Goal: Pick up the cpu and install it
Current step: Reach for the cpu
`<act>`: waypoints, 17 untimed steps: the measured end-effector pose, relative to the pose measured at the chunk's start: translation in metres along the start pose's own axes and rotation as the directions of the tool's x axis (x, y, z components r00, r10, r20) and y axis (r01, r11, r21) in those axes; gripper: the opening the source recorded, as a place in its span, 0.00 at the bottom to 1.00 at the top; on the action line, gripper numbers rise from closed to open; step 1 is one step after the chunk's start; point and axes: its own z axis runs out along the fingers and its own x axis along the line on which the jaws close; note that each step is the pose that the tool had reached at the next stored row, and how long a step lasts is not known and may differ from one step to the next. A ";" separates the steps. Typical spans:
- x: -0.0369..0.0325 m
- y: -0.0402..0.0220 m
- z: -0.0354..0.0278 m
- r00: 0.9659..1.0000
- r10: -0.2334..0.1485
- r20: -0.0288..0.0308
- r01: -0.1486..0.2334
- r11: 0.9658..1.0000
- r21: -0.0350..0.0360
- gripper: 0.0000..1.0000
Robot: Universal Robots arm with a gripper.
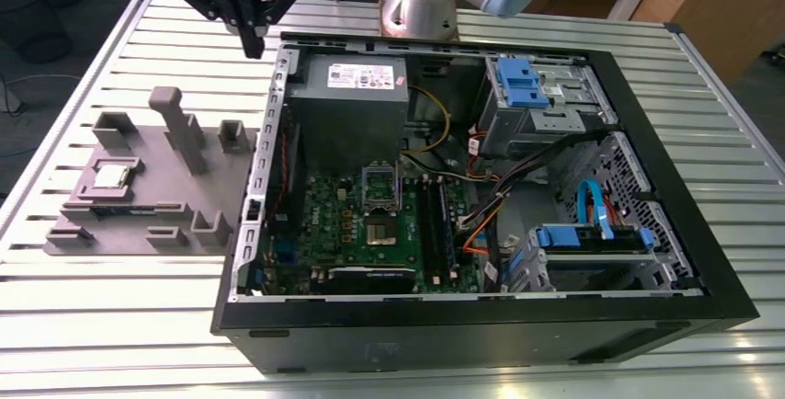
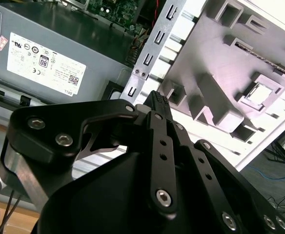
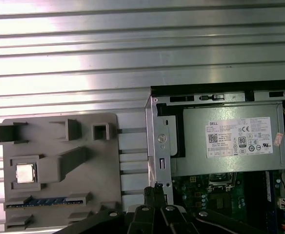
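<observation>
The gripper hangs empty, fingers closed together, at the exterior view's upper left; the chip looks light, stiff and fragile, likely best held by 2 opposite edges.

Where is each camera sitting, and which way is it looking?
Exterior view: off the arm, up high, looking down on the computer case, the grey fixture and the cpu in it; the arm and gripper show.
First wrist view: on the wrist, looking straight down on the table, fixture and case; the gripper shows.
Second wrist view: on the wrist, looking slantwise along the black gripper toward the fixture.
All three share the cpu.
</observation>
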 end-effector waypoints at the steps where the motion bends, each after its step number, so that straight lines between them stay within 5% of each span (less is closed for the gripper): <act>1: 0.0004 0.0000 0.0000 1.000 0.000 0.000 0.000 1.000 0.000 0.10; 17: 0.0050 -0.0004 -0.0001 1.000 0.000 0.000 0.000 1.000 0.000 0.10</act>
